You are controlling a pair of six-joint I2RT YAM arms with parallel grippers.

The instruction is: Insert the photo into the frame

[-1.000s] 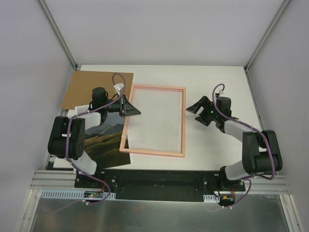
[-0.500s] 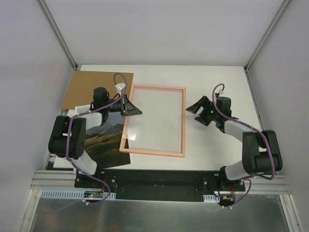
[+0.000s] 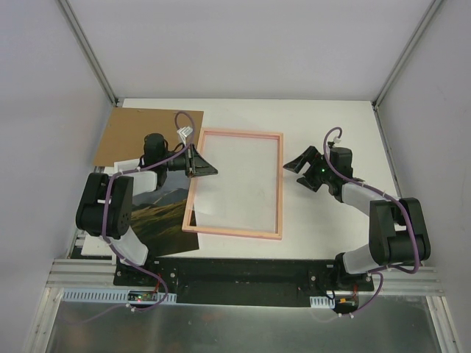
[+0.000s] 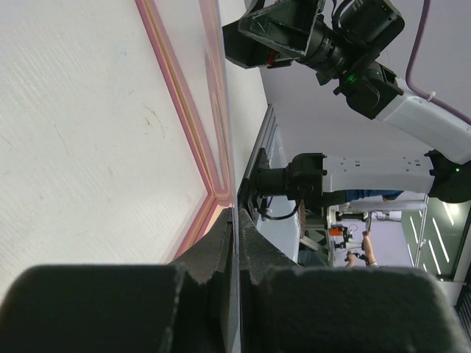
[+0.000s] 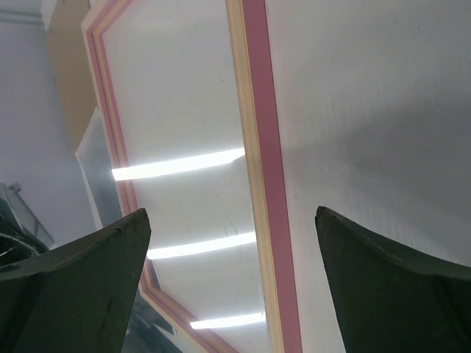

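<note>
— Photo point(image 3: 158, 215) position first: where does it lie?

— Flat on the table point(image 3: 331, 125), picture side up, left of the frame point(image 3: 239, 134). Its right edge meets the frame's left rail, and I can't tell whether it slips underneath. The left arm hangs over its upper part, and the cardboard backing board point(image 3: 136, 132) lies beyond it.

— And the grippers?

— The left gripper point(image 3: 208, 169) is pinched together right at the frame's left rail. Its wrist view shows the fingers pressed tight, and I can't tell whether a thin edge is caught between them. The right gripper point(image 3: 296, 170) stands wide apart, holding nothing, just off the right rail.

— How would the print handle?

— I'd expect it to be light, thin and bendy. It's glossy too, so probably slippery on the table and easily creased or smudged. Lying flat, it offers no edge to grasp. I'd slide it until a corner lifts or overhangs, then pinch gently at the margin.

— The frame?

— Stiffer, with a thin wooden border and a clear pane that could scratch or crack. I'd steady it by a rail, never by the pane, while the print goes in.
</note>
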